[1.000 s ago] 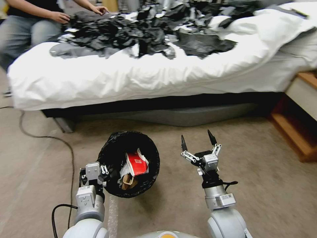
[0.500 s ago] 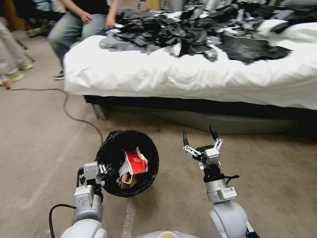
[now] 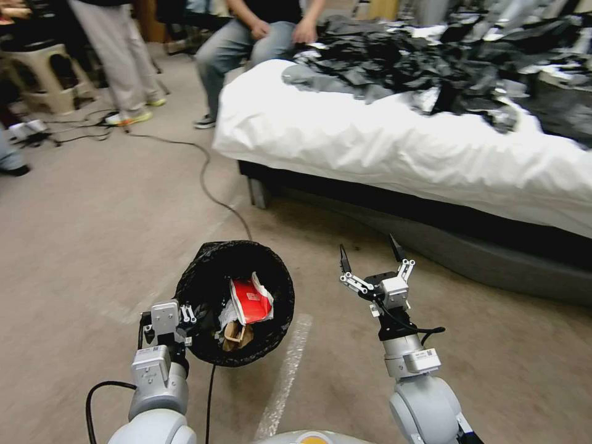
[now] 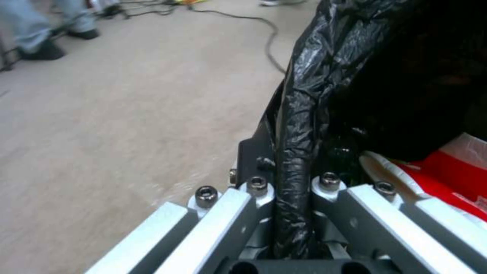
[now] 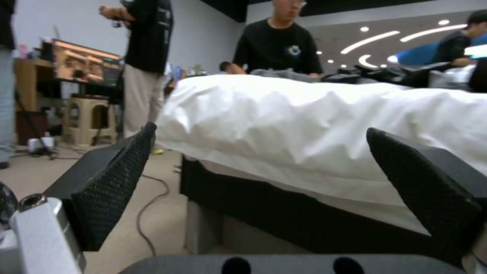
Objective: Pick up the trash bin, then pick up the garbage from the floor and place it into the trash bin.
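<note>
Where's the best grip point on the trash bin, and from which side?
The bag-covered rim of the trash bin, on the robot-facing side. It's a thin upright wall a gripper can straddle from above, one finger inside, one outside. The left gripper is shut on that rim this way. The right gripper is open and empty.

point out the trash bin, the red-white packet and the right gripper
trash bin (image 3: pixel 280 280): head view, on the black bag over its rim.
red-white packet (image 3: pixel 250 302): head view, on its red face inside the bin.
right gripper (image 3: pixel 370 254): head view, midway between its open fingertips.

black-lined trash bin (image 3: pixel 213 280) upright, red-white packet (image 3: pixel 250 300) and brown paper bag (image 3: pixel 235 336) inside.
</note>
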